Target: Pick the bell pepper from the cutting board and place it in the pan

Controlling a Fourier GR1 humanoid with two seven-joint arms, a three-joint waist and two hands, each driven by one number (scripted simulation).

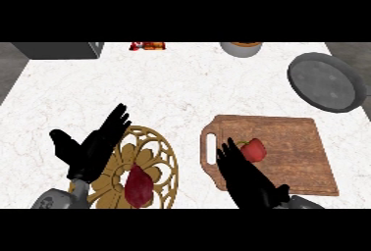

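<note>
The small glossy red bell pepper (253, 149) sits on the brown wooden cutting board (290, 147), just beyond my right robot hand (246, 179), whose fingers are straight and empty. It looks light, smooth-skinned, probably slippery, so I'd wrap around its broad middle.

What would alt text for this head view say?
The robot's right hand reaches with open fingers to a red bell pepper on a wooden cutting board. A grey pan lies beyond; the open left hand rests by a patterned trivet.
</note>
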